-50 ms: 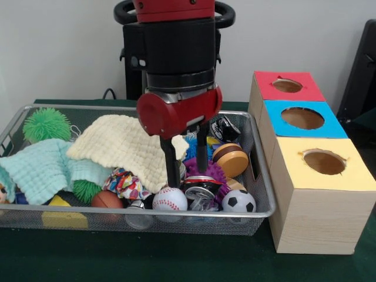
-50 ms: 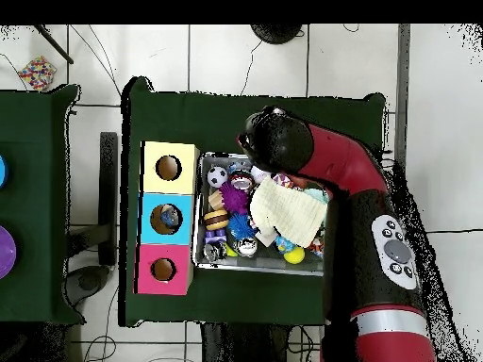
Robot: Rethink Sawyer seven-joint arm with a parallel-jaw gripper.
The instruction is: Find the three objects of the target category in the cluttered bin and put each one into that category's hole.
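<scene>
Bin (image 1: 258, 176): silver wire mesh, metal. Beside the claw (image 1: 187, 176), cream waffle-weave cloth (image 1: 126, 147), soft and matt; below it, stitched baseball (image 1: 170, 200) and glossy soccer ball (image 1: 238, 202). Sorting box (image 1: 314, 217): pale unfinished wood, matt painted tops; tabletop (image 1: 176, 258) covered in dark green felt-like cloth.

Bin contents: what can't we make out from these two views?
- Items under the cream cloth and mint cloth: hidden in front view.
- Bin's half beside the arm: covered by it in overhead view.
- Claw state: overhead hides it; front view shows it open.
- Blue box hole: something inside, too small to identify.
</scene>
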